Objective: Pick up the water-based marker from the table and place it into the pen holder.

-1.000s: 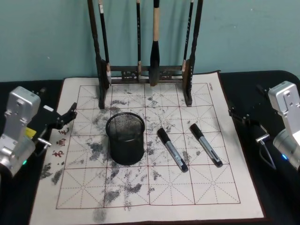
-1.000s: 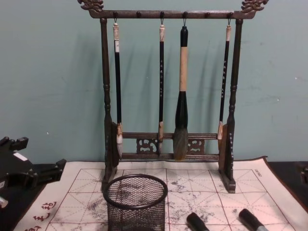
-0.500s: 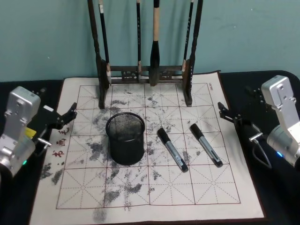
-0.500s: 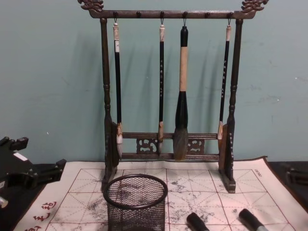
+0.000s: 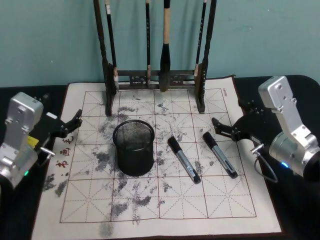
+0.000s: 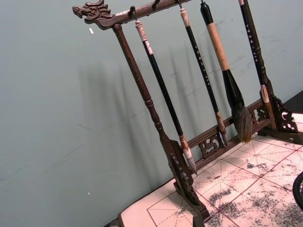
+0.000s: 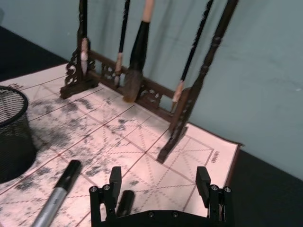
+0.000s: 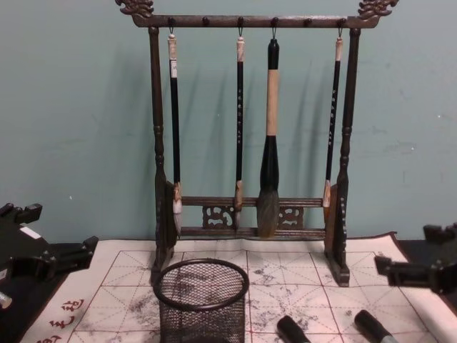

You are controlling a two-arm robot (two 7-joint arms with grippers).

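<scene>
Head view: rightmost marker (image 5: pixel 219 154) lies near spread right fingers (image 5: pixel 219 125).

Red characters (image 5: pixel 63 156) on the mat (image 5: pixel 240 200), not legible

Left arm (image 5: pixel 20 135): silver wrist at left edge, near side, angled inward. Left gripper (image 5: pixel 75 124): black fingers spread apart, pointing right, empty. Right arm (image 5: pixel 287 125): silver wrist at right side, reaching inward toward centre. Right gripper (image 5: pixel 231 116): fingers (image 7: pixel 113 178) spread wide, parallel, tips pointing left, empty. Grippers well apart, one each side.
</scene>
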